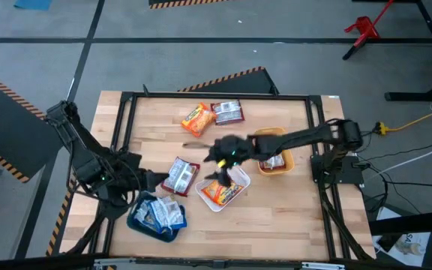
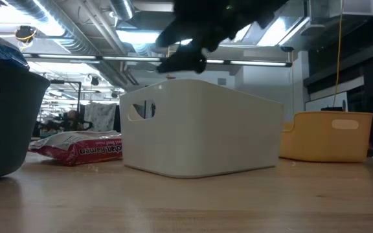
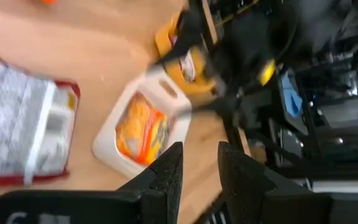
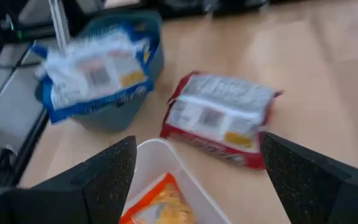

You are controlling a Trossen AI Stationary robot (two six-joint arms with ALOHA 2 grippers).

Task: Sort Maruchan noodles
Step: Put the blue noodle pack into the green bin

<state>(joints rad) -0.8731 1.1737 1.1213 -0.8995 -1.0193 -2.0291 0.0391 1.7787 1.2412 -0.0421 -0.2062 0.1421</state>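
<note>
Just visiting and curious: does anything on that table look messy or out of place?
Somewhat. The blue packets are heaped above the teal bin rim, and three packets lie loose on the table: orange, red and red.

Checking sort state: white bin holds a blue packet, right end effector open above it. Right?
Wrong colour. The high view shows an orange packet in the white bin; the right wrist view agrees. The right end effector is open above it.

Grey floor (image 1: 201, 52) (hazard-striped tape), red stand (image 1: 364, 30), ceiling pipes (image 2: 76, 32).
</note>
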